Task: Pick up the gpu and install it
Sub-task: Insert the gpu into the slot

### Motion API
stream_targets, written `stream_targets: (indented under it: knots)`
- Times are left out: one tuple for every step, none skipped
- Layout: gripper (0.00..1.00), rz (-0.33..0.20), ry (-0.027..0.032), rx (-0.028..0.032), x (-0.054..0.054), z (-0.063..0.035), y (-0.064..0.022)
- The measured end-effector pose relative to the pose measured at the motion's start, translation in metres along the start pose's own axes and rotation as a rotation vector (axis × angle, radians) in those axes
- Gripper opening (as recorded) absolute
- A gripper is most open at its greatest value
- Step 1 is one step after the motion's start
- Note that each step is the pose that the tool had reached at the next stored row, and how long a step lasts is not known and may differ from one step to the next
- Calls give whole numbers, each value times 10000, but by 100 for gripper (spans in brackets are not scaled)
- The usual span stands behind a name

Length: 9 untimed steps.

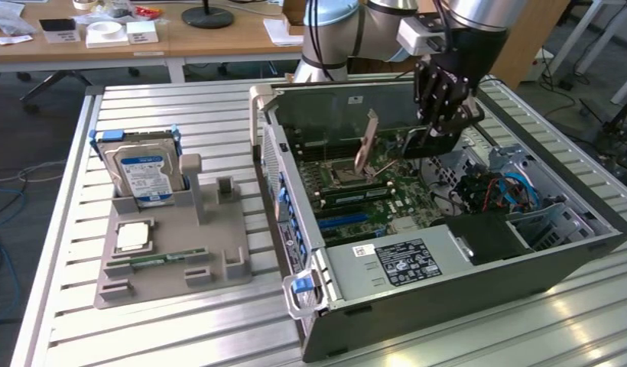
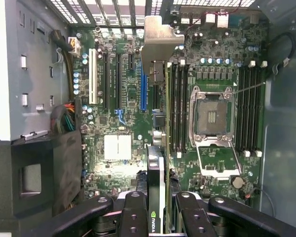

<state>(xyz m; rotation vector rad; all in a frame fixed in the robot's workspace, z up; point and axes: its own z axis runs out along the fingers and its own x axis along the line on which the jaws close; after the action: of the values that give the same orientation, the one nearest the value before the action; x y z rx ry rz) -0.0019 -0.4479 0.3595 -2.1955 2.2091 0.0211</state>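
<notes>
A: Where does the gpu (image 2: 156, 168) end past the tool (image 2: 159, 197)?
B: Can't say; the wrist view's edge cuts both off (the card's logo (image 2: 151, 224) too).
A: The power supply label (image 1: 405, 261)?
B: Print too small to read. In the exterior view the arm (image 1: 329, 34) is cropped at twelve o'clock from the computer case (image 1: 466, 290).

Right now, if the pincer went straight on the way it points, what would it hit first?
The pincer holds the gpu, which would probably touch the motherboard first; depth is unclear.
</notes>
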Motion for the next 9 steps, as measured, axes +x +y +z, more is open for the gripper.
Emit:
stream_targets:
  knots:
    - [27, 0, -1, 1, 0, 15, 2]
    - [27, 0, 0, 1, 1, 31, 5]
    - [27, 0, 0, 0, 1, 46, 8]
    - [27, 0, -1, 1, 2, 61, 12]
    - [27, 0, -1, 1, 2, 74, 16]
    - [27, 0, -1, 2, 2, 84, 20]
    - [27, 0, 0, 1, 2, 88, 28]
    - [27, 0, 1, 2, 3, 92, 40]
    - [27, -1, 2, 3, 3, 94, 54]
